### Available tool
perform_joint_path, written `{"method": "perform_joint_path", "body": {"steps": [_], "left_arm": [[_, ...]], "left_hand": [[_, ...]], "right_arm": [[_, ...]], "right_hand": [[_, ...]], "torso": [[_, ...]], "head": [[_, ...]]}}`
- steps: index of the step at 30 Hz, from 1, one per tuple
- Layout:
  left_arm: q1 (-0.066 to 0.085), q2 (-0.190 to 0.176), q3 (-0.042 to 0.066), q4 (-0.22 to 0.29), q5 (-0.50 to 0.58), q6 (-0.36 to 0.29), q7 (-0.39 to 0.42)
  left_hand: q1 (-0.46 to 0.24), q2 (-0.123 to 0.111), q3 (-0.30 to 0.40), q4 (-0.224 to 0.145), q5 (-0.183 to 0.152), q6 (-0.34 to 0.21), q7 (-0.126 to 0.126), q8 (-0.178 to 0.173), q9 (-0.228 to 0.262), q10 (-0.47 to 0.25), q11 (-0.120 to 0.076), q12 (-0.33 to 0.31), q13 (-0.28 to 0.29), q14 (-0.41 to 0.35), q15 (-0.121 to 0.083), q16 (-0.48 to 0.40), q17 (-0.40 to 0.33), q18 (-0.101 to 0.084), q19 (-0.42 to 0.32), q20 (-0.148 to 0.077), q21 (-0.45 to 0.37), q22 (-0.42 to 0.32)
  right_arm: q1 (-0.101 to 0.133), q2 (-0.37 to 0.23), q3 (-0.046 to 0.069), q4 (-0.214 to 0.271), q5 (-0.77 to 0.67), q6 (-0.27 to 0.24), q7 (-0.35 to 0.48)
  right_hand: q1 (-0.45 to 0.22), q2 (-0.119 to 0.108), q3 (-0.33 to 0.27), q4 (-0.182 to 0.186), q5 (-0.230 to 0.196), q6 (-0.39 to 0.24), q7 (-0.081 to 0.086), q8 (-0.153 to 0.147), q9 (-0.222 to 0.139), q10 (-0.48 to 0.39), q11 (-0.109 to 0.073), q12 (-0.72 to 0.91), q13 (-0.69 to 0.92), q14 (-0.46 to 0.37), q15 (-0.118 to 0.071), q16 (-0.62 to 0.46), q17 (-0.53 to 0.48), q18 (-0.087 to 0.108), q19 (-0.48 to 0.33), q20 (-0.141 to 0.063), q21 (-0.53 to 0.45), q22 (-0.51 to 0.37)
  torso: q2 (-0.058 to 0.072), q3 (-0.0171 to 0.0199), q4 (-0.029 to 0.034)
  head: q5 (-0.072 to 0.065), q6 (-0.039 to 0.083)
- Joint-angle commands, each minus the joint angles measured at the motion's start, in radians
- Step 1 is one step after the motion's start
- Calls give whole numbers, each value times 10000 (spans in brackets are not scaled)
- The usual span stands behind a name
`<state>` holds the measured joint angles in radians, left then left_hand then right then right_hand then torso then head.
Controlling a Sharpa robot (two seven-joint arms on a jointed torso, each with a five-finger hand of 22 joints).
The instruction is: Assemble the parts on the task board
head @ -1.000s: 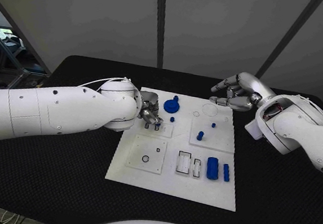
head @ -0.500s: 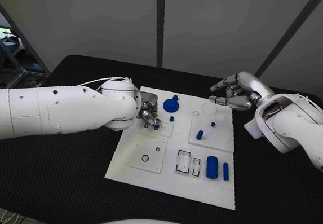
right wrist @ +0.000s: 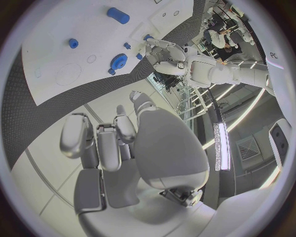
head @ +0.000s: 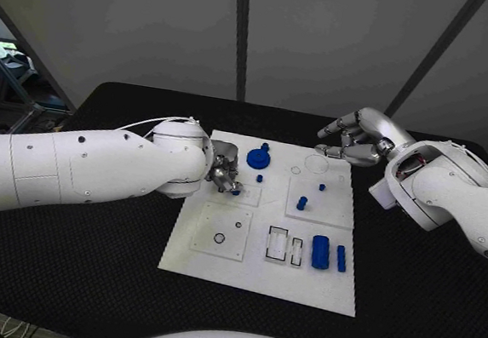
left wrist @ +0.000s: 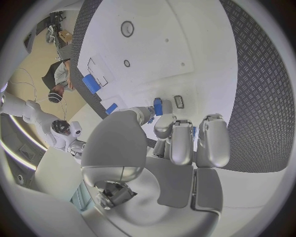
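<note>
Blue peg (left wrist: 158, 106) pinched in my left hand (head: 223, 175), poised over the task board (head: 254, 284) for insertion; my right hand (head: 357, 140) waits beyond it, holding nothing, fingers apart.

The black table (head: 79, 274) carries everything — its top is a dark, textured mat that reads as a diamond-tread pattern in the left wrist view. Lying flat on it, about in the middle, is the white task board (head: 255, 278), a rectangular plate set slightly askew to the table's edges, its far end toward the grey wall panels. Dark mat shows on all sides of the board, widest at the left and right. Near the table's front left corner there may be loose cabling — too small to tell whether it touches the top.
</note>
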<state>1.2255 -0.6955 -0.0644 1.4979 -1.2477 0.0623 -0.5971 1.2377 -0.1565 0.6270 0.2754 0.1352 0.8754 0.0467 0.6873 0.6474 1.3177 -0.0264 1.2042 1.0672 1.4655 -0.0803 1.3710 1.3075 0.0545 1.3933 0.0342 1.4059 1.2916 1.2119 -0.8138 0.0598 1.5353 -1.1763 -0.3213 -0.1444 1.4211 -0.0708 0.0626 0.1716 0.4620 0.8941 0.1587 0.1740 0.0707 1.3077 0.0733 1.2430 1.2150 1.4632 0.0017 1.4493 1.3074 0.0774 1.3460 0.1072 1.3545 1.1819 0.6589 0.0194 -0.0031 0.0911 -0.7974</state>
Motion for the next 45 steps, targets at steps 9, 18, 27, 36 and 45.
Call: {"method": "perform_joint_path", "body": {"steps": [9, 18, 27, 36, 45], "left_arm": [[-29, -21, -19, 52, -69, 355, -137], [-28, 49, -19, -64, -25, 296, -120], [-28, 152, -19, -207, 10, 410, -121], [-27, 331, -18, -391, 15, 483, -128], [-26, 400, -16, -481, 22, 474, -129]], "left_hand": [[-83, 26, 1510, -1474, 31, -51, -9, 36, 10, 36, -6, 7, -14, 470, -27, 56, 207, 112, 21, -30, 12, -4], [-951, -121, 1334, -1211, -26, 60, -60, 106, 90, 103, -24, 81, 44, 473, -25, 60, 211, 112, 23, -23, -11, 6], [-2360, -197, 225, -327, -60, 393, -109, 151, 105, 168, -52, 210, 141, 476, -49, 61, 212, 103, 59, -49, -19, 60], [-2610, -90, -506, -43, -33, 460, -155, 179, 132, 180, -88, 268, 186, 476, -83, 63, 215, 102, 79, -77, -27, 87], [-2764, 44, -1019, 142, -23, 520, -181, 211, 155, 205, -110, 318, 233, 477, -103, 61, 214, 92, 117, -100, -15, 144]], "right_arm": [[19, 25, 7, -11, -40, 60, 21], [19, 45, 7, -27, -40, 55, 20], [19, 50, 7, -37, -40, 53, 23], [19, 80, 7, -62, -40, 62, 36], [19, 74, 7, -73, -40, 59, 42]], "right_hand": [[-12, 13, -12, 47, -50, 20, 30, 54, -14, 61, -19, 20, -10, 636, -67, -46, 761, 49, 6, -43, -40, -10], [-38, 31, -5, 80, -79, 31, 29, 64, -13, 62, -18, 21, -14, 636, -68, -50, 760, 50, 6, -43, -45, -15], [-73, 35, -11, 113, -112, 29, 29, 66, -14, 60, -17, 20, -19, 636, -67, -52, 759, 50, 8, -43, -45, -13], [-173, 38, -53, 218, -439, 18, 21, 75, -16, 60, -20, 24, -33, 635, -68, -67, 747, 52, 9, -43, -59, -24], [-174, 38, -53, 218, -440, 18, 21, 75, -16, 60, -20, 24, -33, 635, -68, -67, 747, 52, 9, -43, -59, -24]], "torso": [[7, 2, -13], [4, 2, -6], [7, 9, -11], [6, 6, -12], [2, 4, 2]], "head": [[6, -19], [3, -31], [-16, -60], [-33, -93], [-71, -72]]}}
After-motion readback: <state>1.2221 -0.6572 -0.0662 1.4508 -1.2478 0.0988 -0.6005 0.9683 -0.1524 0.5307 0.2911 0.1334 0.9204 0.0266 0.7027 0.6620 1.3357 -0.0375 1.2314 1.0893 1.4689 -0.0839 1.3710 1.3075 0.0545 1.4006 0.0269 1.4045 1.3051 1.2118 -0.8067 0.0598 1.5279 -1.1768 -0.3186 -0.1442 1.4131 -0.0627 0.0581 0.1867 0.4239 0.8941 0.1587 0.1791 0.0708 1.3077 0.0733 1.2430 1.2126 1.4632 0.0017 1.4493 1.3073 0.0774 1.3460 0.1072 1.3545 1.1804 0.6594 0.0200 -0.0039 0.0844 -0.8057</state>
